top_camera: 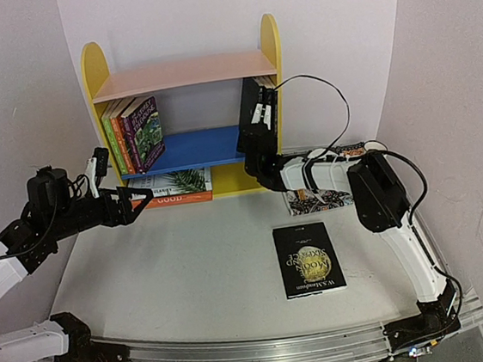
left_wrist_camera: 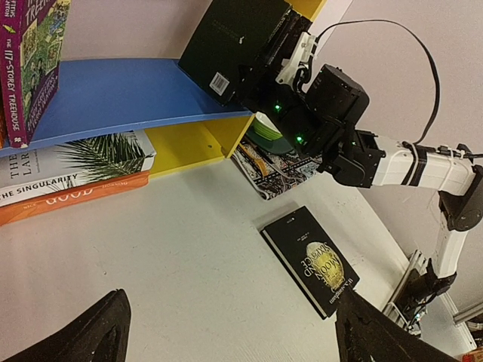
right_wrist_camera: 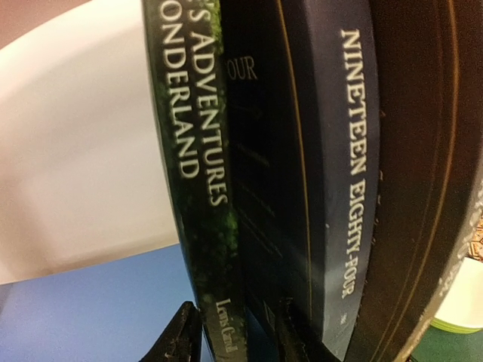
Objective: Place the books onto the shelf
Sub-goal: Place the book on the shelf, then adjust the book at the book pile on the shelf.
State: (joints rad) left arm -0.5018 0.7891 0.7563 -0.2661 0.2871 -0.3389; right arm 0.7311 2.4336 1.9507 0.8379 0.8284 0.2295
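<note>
Evidently I was seating a dark book (right_wrist_camera: 192, 151) upright on the blue board (right_wrist_camera: 90, 309) of the shelf (top_camera: 183, 75), the right claw (right_wrist_camera: 235, 335) straddling its spine, pinching or not I couldn't tell; next, I judged, meant backing straight out toward the black book (top_camera: 308, 259) lying behind that claw, the left claw (top_camera: 138, 200) hanging spread.

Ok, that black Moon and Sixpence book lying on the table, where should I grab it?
Probably its long right edge, coming in low from the right. The Moon and Sixpence lies flat, cover up, nothing touching it, so only its thin edges can be pinched.
</note>
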